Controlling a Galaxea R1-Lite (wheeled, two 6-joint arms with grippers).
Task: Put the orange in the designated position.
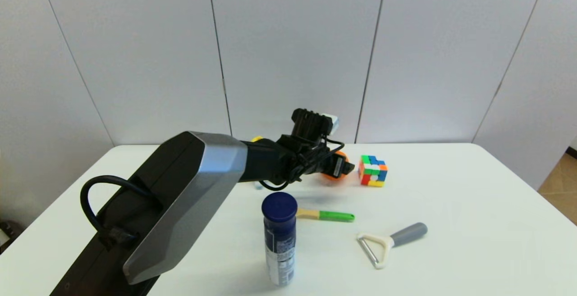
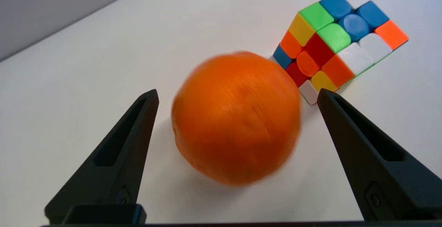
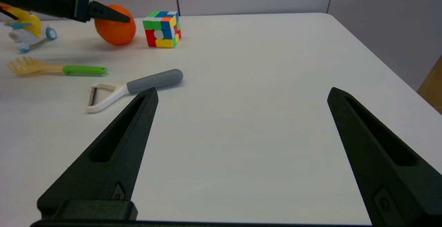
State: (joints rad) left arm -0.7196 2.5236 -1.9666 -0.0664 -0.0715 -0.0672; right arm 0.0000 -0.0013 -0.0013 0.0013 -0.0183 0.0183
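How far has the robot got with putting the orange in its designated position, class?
Done: the left end effector has reached the orange, its open fingers on either side with gaps showing. In hand: nothing is gripped; the orange sits on the table beside the puzzle cube. Left: closing, lifting, and setting it down on the bare tabletop. The right end effector hangs open over the table, apart from the work.

White bench (image 1: 473, 206) crowded with small objects.
An orange (image 1: 336, 176), puzzle cube (image 1: 373, 170), peeler (image 1: 391, 242), green-handled fork (image 1: 325, 215), upright blue-capped can (image 1: 279, 239) and toy duck (image 3: 26, 30) rest on it.
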